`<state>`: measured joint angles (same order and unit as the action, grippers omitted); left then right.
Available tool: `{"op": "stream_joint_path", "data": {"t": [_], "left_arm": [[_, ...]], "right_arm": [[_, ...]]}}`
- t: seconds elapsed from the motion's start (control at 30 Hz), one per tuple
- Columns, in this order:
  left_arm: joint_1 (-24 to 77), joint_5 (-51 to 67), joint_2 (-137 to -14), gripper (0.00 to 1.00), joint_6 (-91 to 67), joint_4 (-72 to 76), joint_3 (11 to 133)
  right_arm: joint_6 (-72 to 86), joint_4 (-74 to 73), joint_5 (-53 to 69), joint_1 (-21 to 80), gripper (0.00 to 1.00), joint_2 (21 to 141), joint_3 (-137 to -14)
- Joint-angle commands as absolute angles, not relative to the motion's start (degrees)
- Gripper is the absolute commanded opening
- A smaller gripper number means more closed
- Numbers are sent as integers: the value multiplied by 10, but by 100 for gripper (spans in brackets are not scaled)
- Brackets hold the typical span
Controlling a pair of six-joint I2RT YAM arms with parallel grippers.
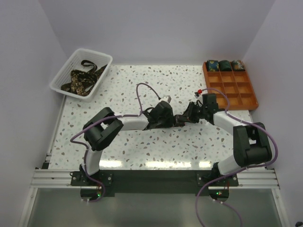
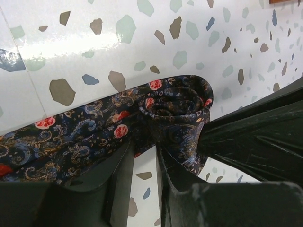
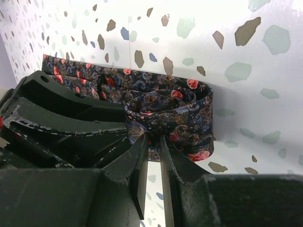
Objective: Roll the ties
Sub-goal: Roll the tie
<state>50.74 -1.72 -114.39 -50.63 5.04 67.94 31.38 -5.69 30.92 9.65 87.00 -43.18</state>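
A dark navy tie with red roses and paisley lies mid-table between my two grippers. In the left wrist view its end is coiled into a small roll, and the flat tail runs off to the left. My left gripper is closing on the fabric at the base of the roll. My right gripper is shut on the same roll from the other side. The two grippers nearly touch. More ties lie loose in the white basket. Three rolled ties fill the tray's back row.
The white mesh basket stands at the back left corner. The orange gridded tray stands at the back right, close to the right arm's elbow. Purple cables loop over both arms.
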Motion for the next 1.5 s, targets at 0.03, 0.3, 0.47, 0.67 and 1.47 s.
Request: {"op": "stream_joint_path", "data": {"t": [0.03,0.3,0.47,0.67,1.47], "left_arm": [[507,-12,-1156,29,-488,73,719],[510,16,-1189,28,-479,83,749],[513,14,-1176,29,-477,84,742],[512,-19,-1145,33,-465,57,721],[498,-61,-1062,35,-452,13,668]], "right_arm": [[304,-69,296,100,20,872,-451],[300,-79,294,100,20,873,-464],[294,-89,286,100,20,874,-468],[289,-90,284,99,20,876,-467],[275,-104,275,101,20,881,-476]]}}
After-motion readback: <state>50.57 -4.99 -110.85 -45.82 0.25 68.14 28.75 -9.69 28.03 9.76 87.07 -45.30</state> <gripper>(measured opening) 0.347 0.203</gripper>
